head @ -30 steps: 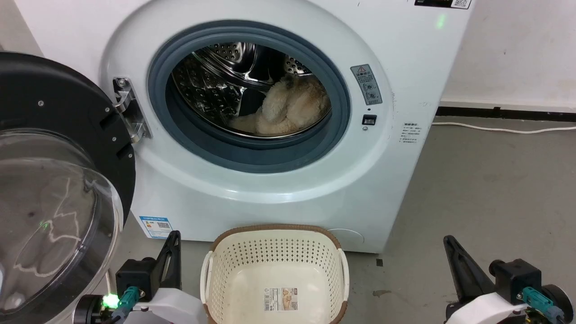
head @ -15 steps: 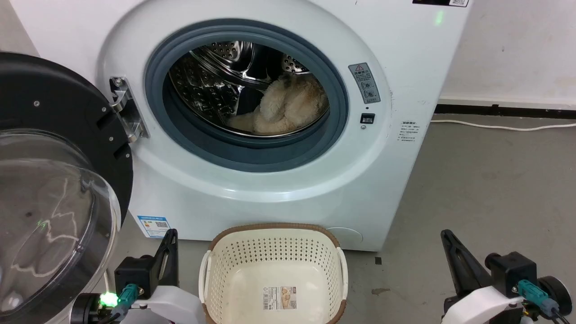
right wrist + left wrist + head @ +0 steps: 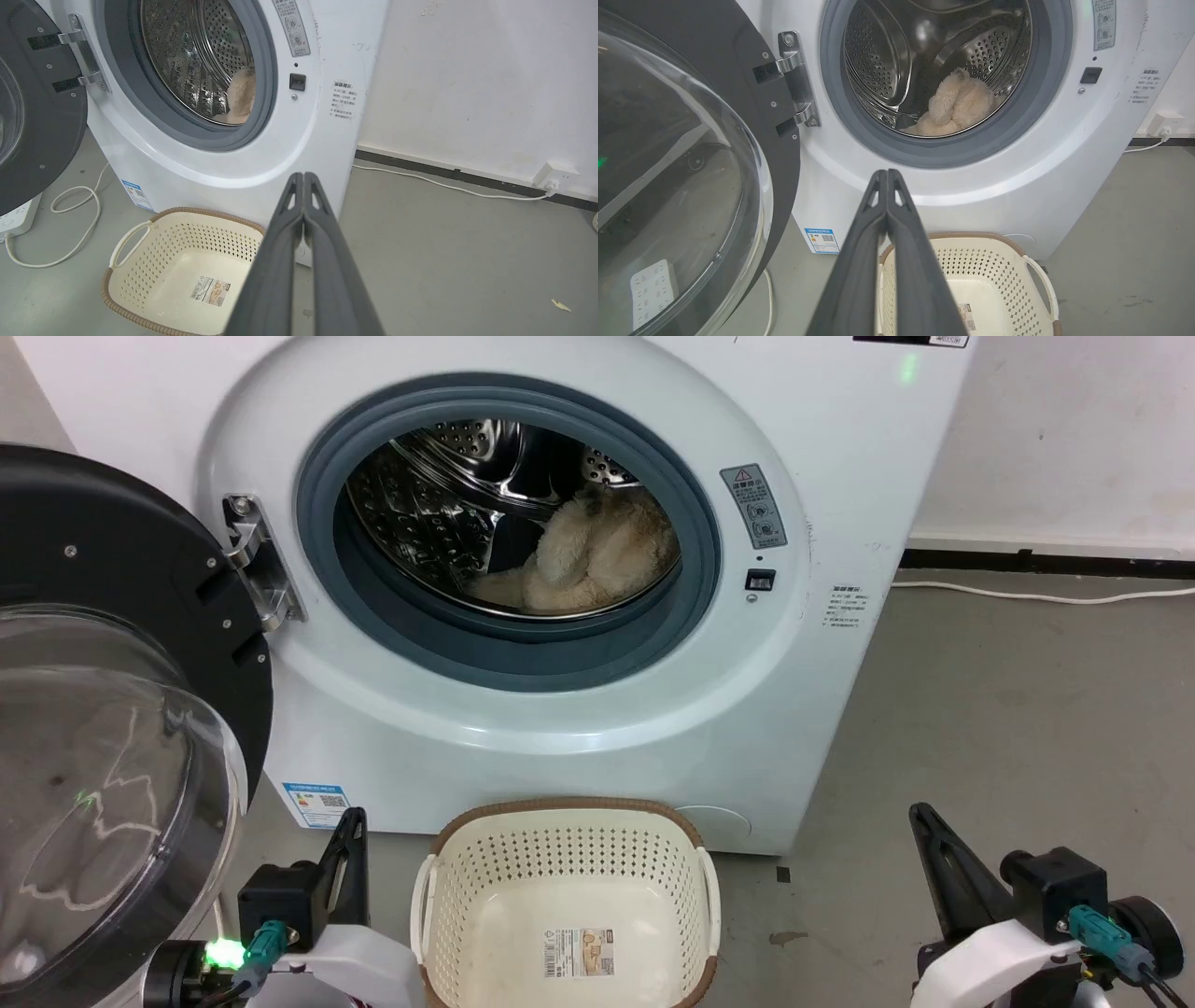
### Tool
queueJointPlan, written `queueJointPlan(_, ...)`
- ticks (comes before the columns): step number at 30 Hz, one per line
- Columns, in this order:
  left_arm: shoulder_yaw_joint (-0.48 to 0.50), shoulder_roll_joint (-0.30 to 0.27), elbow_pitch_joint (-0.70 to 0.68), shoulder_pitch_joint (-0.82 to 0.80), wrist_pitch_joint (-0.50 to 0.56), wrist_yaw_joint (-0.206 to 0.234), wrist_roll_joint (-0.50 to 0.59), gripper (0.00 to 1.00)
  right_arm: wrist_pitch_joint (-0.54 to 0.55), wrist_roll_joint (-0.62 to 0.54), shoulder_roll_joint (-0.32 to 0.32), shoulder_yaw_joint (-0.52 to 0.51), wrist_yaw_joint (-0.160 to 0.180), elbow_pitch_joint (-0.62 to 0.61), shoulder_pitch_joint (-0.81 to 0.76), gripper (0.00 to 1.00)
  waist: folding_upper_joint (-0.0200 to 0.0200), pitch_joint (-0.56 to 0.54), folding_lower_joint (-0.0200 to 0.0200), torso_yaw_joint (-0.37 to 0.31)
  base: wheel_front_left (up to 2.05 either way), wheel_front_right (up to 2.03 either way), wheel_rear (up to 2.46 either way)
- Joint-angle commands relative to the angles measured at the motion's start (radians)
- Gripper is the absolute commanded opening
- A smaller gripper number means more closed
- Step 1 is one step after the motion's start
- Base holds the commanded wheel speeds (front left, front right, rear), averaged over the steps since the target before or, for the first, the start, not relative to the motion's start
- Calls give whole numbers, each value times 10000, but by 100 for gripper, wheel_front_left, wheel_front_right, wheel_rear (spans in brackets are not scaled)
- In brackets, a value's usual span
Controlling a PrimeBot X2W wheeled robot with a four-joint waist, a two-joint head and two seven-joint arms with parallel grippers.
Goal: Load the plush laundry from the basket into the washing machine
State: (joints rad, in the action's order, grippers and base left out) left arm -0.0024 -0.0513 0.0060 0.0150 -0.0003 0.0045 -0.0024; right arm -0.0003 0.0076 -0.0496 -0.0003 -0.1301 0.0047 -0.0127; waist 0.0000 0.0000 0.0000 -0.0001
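Left gripper (image 3: 887,173) and right gripper (image 3: 303,176) are pressed together, empty. The plush toy (image 3: 597,555), ahead and above them, could slump onto the grey seal (image 3: 523,658) and get caught.

plush laundry (image 3: 597,558) in the drum (image 3: 420,523) — door (image 3: 131,551) open
Sits low inside the washing machine (image 3: 840,476) at 12 o'clock, door at 9, basket (image 3: 560,805) at 6 — bottom label (image 3: 581,952) showing.

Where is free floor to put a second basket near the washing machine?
The grey floor right of the washing machine, up to the cord by the wall, is bare. The basket holds nothing. Left is crowded: the open door, a power strip and a looped cable.
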Motion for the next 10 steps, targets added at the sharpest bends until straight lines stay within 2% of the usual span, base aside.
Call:
queueJointPlan(1,24,11,-60,-150,3,-45,24,0,3,-76,-6,3,-6,-47,127,0,0,0,0,1,0,0,0)
queueJointPlan(10,24,11,-60,-150,3,-45,24,0,3,-76,-6,3,-6,-47,127,0,0,0,0,1,0,0,0)
